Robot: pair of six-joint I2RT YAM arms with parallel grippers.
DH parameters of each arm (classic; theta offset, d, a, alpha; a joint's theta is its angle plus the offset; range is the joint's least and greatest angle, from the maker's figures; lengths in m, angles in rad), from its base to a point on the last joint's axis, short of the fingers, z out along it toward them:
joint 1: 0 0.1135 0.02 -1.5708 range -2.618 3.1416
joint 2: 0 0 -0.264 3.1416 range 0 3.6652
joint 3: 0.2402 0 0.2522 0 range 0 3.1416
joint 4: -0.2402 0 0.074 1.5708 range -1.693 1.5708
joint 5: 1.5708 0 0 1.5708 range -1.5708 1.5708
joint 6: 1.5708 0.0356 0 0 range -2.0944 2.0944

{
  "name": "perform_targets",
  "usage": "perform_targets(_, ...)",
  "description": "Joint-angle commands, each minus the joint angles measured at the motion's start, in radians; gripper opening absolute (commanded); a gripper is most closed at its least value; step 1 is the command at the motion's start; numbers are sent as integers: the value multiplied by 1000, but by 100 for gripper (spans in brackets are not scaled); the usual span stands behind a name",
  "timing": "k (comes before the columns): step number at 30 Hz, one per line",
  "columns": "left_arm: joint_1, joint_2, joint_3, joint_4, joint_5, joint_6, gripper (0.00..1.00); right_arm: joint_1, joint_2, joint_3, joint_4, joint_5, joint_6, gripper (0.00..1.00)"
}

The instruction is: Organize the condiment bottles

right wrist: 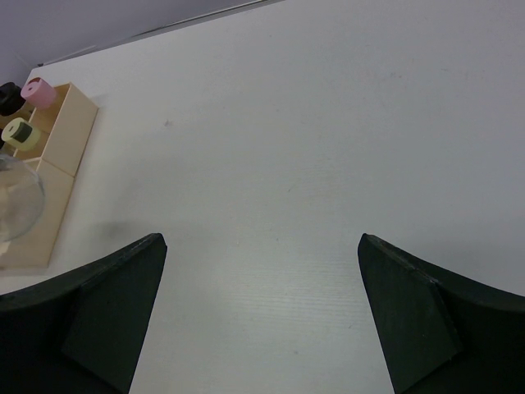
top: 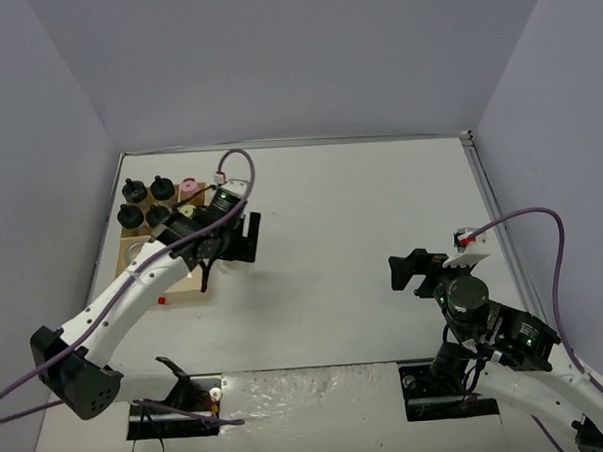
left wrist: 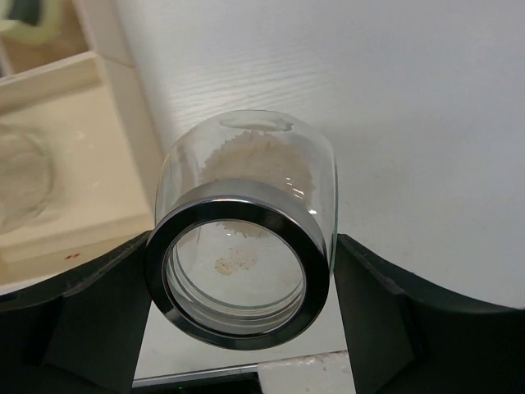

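My left gripper (left wrist: 246,271) is shut on a wide clear jar with a silvery lid (left wrist: 243,246) and tan powder inside. It holds the jar over the white table, just right of the pale wooden tray (left wrist: 123,98). In the top view this gripper (top: 244,238) is at the tray's (top: 128,256) right edge and the held jar is hidden. Four black-capped jars (top: 131,213) and a pink-capped one (top: 189,186) stand in the tray's far compartments. The yellow-green cap (right wrist: 20,131) and the held jar (right wrist: 12,197) show in the right wrist view. My right gripper (right wrist: 262,312) is open and empty.
The right gripper (top: 409,271) hovers over the bare white table at right centre. A small red spot (top: 162,301) lies by the tray's near edge. Grey walls close in the table on three sides. A purple cable loops above the left wrist (top: 241,164).
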Motion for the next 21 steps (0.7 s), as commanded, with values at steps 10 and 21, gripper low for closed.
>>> perform_targets(10,530,-61,17,-64,108,196,0,4,-9,0,46,10,5,100)
perform_targets(21,576,38,-63,74,116,213,0,4,-11,-3,47,11,4,100)
